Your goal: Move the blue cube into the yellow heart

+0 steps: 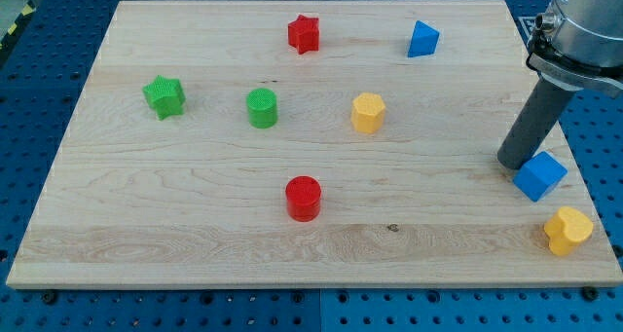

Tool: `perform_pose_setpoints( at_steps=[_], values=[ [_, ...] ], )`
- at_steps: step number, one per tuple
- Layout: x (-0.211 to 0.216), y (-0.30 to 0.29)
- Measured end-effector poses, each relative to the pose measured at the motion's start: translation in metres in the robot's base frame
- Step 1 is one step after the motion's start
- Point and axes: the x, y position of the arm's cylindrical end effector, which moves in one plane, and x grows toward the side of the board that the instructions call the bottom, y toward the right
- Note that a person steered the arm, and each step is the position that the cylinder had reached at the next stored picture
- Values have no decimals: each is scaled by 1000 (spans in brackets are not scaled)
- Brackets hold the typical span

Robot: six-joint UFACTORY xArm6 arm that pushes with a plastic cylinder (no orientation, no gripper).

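Nearest the view's bottom sits the yellow heart (568, 230), far right; leftward start: green star (164, 95); green cylinder (262, 108); red cylinder (303, 198); red star (304, 33); yellow hexagon-like block (368, 112); blue triangle (422, 39); my tip (514, 164), a bare rod gripping nothing, touches the blue cube (539, 175), just above the heart.

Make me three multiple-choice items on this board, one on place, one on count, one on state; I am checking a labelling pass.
1. Where is the blue cube?
A. view's top left
B. view's right, just above and left of the yellow heart
C. centre

2. How many red blocks are there?
A. one
B. two
C. three

3. My tip stands:
A. against the blue cube's left
B. on the green star
C. out of view

Key: B, the cube sits near the heart; B, red star and red cylinder; A, rod end meets the cube.
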Motion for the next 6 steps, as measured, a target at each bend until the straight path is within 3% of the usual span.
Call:
perform_pose_setpoints(
  at_steps=[3, 4, 6],
  values=[
    [-12, 5],
    [19, 6],
    [14, 2]
  ],
)
